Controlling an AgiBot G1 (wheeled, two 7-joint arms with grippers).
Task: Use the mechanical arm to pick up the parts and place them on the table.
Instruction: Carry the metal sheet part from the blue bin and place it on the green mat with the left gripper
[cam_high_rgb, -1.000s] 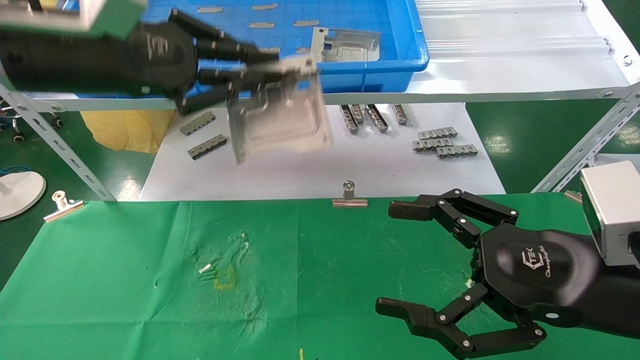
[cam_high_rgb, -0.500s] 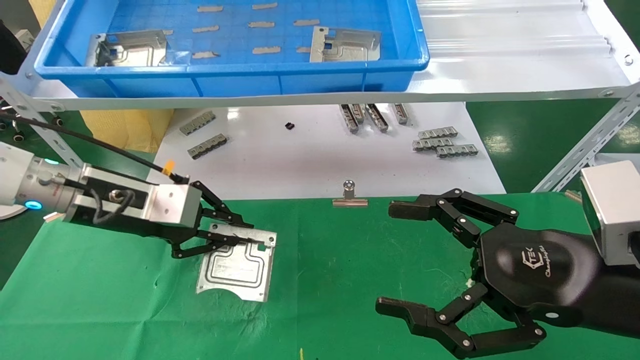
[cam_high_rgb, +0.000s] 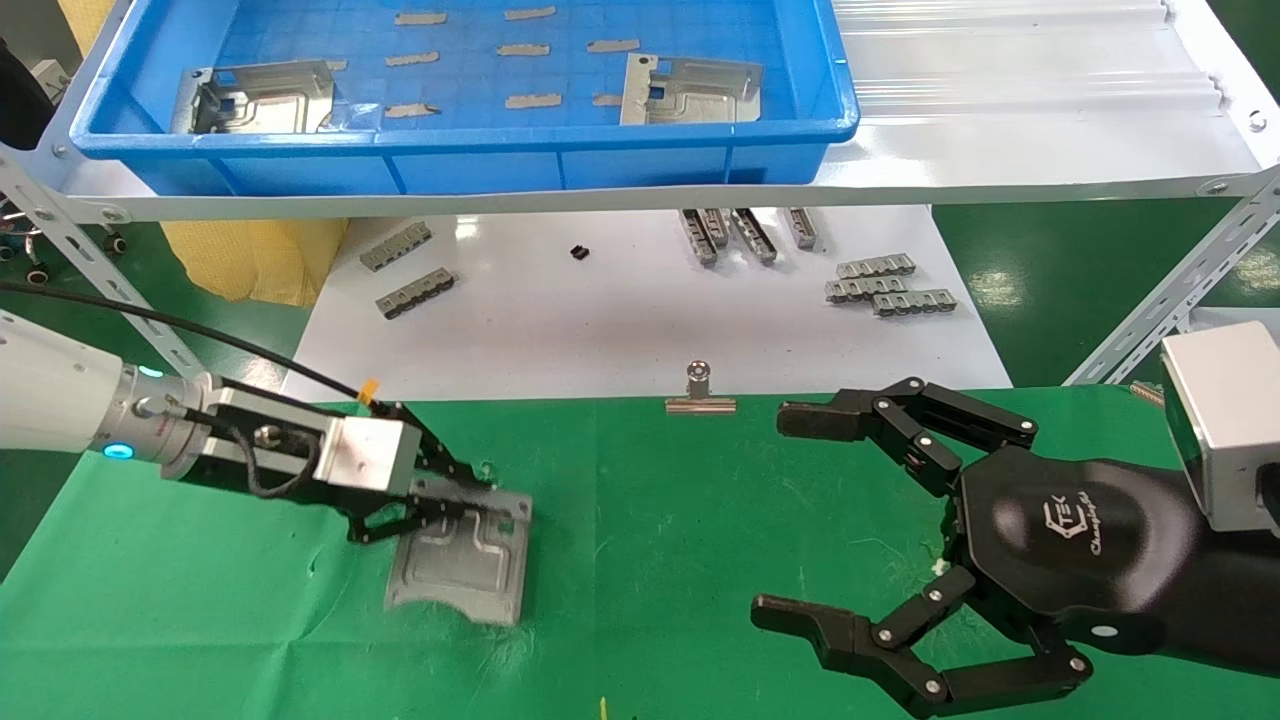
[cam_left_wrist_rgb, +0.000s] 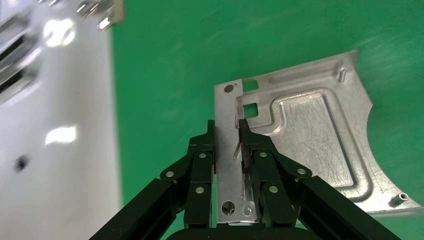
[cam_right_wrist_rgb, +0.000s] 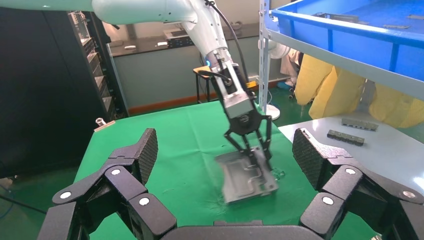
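Note:
The mechanical arm's left gripper (cam_high_rgb: 470, 500) is shut on the bent-up rim of one of the parts, a grey stamped plate (cam_high_rgb: 460, 565). The plate hangs tilted, its low end down at the green table (cam_high_rgb: 700, 560), left of centre. In the left wrist view both fingers (cam_left_wrist_rgb: 250, 145) clamp the rim strip of the plate (cam_left_wrist_rgb: 310, 135). The right wrist view shows the same plate (cam_right_wrist_rgb: 247, 175) blurred, under the left gripper (cam_right_wrist_rgb: 250, 147). Two more parts (cam_high_rgb: 260, 95) (cam_high_rgb: 690, 90) lie in the blue bin (cam_high_rgb: 450, 160). My right gripper (cam_high_rgb: 785, 515) rests open over the table's right side.
The blue bin sits on a white shelf above the table's far side. Below it a glossy white board (cam_high_rgb: 620, 320) carries small toothed strips (cam_high_rgb: 880, 280). A silver binder clip (cam_high_rgb: 700, 395) grips the cloth's far edge. Slanted shelf struts (cam_high_rgb: 1170, 300) stand at both sides.
The left gripper carried the plate from beside the bin down to the green cloth. In the last half second it sank lower and the plate tipped flatter. The right arm stayed still.

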